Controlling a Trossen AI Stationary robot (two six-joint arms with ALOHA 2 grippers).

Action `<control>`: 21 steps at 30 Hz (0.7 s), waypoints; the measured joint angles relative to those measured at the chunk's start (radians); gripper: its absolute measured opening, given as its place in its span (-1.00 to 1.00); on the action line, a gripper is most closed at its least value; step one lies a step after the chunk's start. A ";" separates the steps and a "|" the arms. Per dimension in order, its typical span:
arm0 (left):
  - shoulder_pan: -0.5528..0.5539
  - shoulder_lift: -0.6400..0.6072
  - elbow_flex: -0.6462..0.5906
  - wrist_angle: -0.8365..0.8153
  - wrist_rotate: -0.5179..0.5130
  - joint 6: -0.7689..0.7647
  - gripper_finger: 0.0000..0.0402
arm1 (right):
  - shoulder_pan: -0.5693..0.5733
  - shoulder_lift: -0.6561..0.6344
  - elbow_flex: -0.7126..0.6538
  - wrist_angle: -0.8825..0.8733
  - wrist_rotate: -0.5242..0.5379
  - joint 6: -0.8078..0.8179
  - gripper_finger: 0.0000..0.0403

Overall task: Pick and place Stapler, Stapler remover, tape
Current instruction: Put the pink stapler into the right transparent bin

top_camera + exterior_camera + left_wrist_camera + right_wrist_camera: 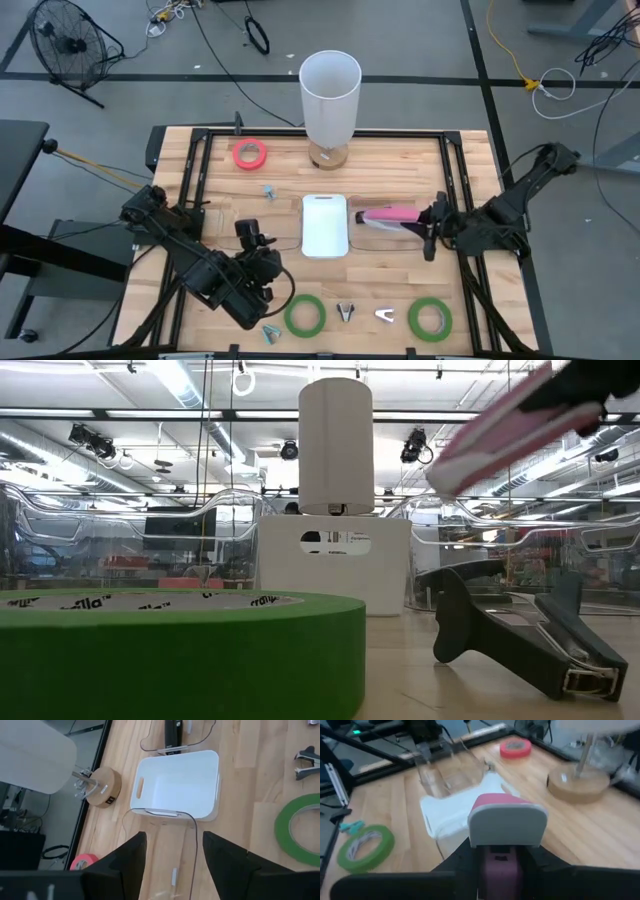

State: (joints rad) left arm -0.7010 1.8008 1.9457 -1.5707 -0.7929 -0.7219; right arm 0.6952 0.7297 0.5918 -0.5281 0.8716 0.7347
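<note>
My right gripper (422, 222) is shut on the pink stapler (388, 214), which hangs just right of the white tray (325, 240). The stapler also shows in the low view (505, 422). My left gripper (256, 240) is open and empty, left of the tray; the left wrist view shows its fingers (172, 865) apart. Two green tape rolls (304, 315) (429, 318) lie flat near the front edge, with a dark staple remover (346, 311) and a light one (385, 316) between them. The red tape roll (250, 154) lies flat at the far left. My right gripper pinches the stapler's rear part (495, 865) between its two fingers, one on each long side. The fingers come about level from the table's right and lie along the stapler. The stapler is lifted clear, its grey front end (507, 822) pointing toward the tray and tilted down.
A tall white cylinder (330, 85) on a round wooden base stands at the far middle. Clear plastic holders lie beside the tray on its left (162, 817) and right (372, 232). Small teal clips (268, 190) (270, 333) lie on the wood. A black frame (200, 150) borders the table.
</note>
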 joint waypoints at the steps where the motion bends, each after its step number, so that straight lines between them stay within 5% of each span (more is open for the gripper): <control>1: 0.000 0.000 0.000 0.000 0.000 0.000 -0.01 | 0.004 -0.004 -0.028 0.022 0.001 0.009 -0.63; 21: 0.002 0.000 0.000 0.003 -0.017 -0.002 -0.02 | 0.005 -0.002 -0.264 0.297 -0.051 0.071 -0.63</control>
State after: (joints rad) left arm -0.6994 1.8008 1.9457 -1.5681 -0.8097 -0.7235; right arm 0.6998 0.7277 0.3280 -0.2311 0.8210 0.8057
